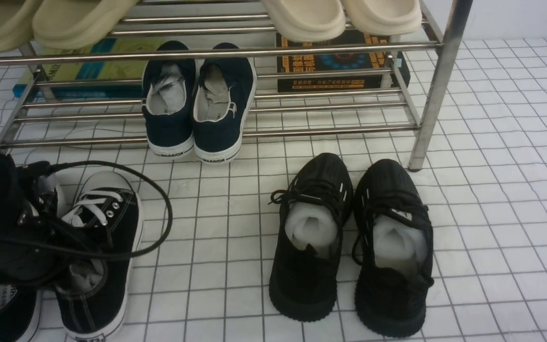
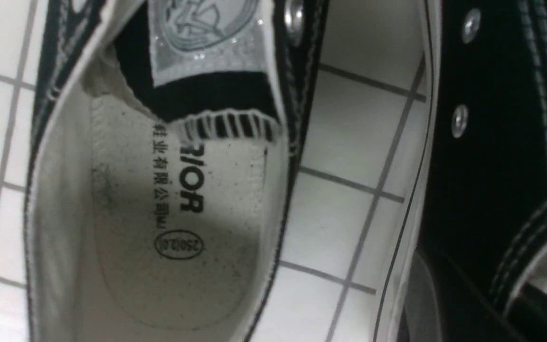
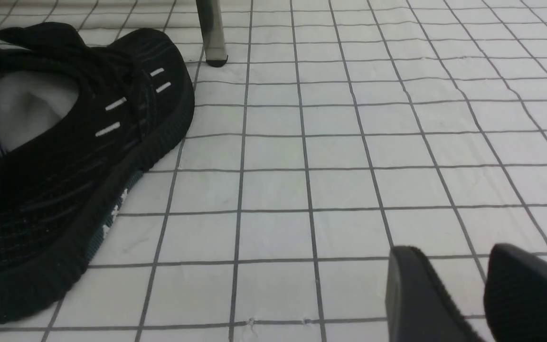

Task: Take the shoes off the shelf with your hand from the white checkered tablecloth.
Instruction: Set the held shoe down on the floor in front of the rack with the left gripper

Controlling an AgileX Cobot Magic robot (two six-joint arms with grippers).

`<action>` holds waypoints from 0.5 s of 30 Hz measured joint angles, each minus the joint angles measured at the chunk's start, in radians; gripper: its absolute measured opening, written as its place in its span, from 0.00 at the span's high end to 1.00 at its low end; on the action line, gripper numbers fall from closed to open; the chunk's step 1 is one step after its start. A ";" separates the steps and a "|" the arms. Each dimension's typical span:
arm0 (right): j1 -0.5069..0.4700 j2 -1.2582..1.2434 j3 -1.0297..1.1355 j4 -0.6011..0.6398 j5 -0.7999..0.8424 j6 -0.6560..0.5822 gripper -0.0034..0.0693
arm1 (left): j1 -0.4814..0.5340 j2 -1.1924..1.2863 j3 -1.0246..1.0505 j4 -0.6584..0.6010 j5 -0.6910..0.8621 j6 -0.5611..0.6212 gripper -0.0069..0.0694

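jaws shut on the black left gripper with trailing cables (image 1: 88,240), over the inner side of one shoe; whether they pinch its canvas, i cannot tell. the black right gripper (image 3: 454,251) has its jaws apart, with bare cloth between the tips.

that shoe belongs to the black canvas lace-up sneakers with white laces and rubber toe caps (image 1: 128,209), at eight o'clock in the front view, on the white tablecloth with a thin dark grid (image 1: 515,190), below the shiny steel-tube two-tier shoe rack (image 1: 432,104) at twelve. navy canvas slip-ons with white soles (image 1: 216,137) sit on its lower tier at eleven; all-black knit sneakers (image 1: 302,289) stand on the cloth at four to five o'clock.
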 joint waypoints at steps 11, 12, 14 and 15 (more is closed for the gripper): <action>0.000 0.000 0.000 0.000 0.000 0.000 0.62 | 0.000 -0.003 0.005 0.100 -0.024 -0.006 0.89; 0.000 0.000 0.000 0.000 0.000 0.000 0.62 | 0.000 -0.003 0.005 0.103 -0.024 -0.006 0.89; 0.000 0.000 0.000 0.000 0.000 0.000 0.62 | 0.000 -0.004 0.005 0.126 -0.018 -0.006 0.88; 0.000 0.000 0.000 0.000 0.000 0.000 0.62 | 0.000 -0.005 0.005 0.135 -0.010 -0.006 0.87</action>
